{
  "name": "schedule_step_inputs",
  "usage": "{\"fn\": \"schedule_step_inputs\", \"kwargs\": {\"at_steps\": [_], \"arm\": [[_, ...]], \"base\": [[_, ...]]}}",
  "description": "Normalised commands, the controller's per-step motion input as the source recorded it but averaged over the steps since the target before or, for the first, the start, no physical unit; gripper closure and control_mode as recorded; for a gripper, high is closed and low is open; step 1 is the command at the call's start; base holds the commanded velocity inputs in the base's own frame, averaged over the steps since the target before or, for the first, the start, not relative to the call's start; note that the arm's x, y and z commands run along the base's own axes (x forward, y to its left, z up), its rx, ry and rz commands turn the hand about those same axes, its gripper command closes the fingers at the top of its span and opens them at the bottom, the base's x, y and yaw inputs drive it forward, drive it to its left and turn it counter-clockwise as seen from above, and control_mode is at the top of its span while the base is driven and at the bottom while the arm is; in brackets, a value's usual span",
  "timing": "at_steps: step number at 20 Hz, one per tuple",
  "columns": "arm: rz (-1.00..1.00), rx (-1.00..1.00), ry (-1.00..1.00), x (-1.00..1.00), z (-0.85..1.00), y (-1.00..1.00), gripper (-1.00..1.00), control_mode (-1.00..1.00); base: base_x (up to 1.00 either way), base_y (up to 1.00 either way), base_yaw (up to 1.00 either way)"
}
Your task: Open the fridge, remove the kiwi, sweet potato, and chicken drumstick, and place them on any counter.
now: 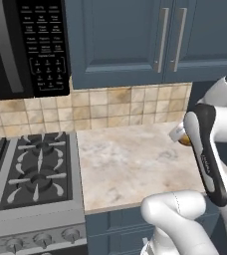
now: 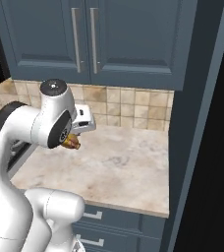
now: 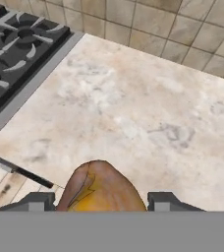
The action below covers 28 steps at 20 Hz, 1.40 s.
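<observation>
Chicken drumstick (image 3: 101,189) sits clamped between the gripper's (image 3: 100,201) two fingers, jaws fairly wide around its bulbous golden-brown end, carried in the air above the beige counter (image 3: 133,118) beside the gas stove (image 3: 15,54); in the right base view it shows as a small orange lump (image 2: 72,141) under the hand. Looks light and rigid, but rounded and probably slick, so the fat end is the right grip point: the thin bone tip would likely pivot or slip. Lower it close before releasing, since it can roll.
</observation>
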Motion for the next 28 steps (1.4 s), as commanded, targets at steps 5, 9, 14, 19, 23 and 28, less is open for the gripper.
{"fn": "schedule_step_inputs", "kwargs": {"at_steps": [5,9,14,19,23,28], "arm": [[0.0,0.0,0.05,0.61,-0.71,0.0,1.0,-1.0],[0.0,0.0,0.06,0.61,-0.68,0.0,1.0,-1.0],[0.0,0.0,0.1,0.63,-0.54,0.0,1.0,-1.0],[0.0,0.0,0.17,0.61,-0.34,0.0,1.0,-1.0],[0.0,0.0,0.15,0.55,-0.37,0.0,1.0,-1.0],[0.0,0.0,0.11,0.48,-0.39,0.0,1.0,-1.0]], "base": [[0.0,0.0,0.0],[0.0,0.0,0.0],[0.0,0.0,0.0],[0.0,0.0,0.0],[0.0,0.0,0.0],[0.0,0.0,0.0]]}}
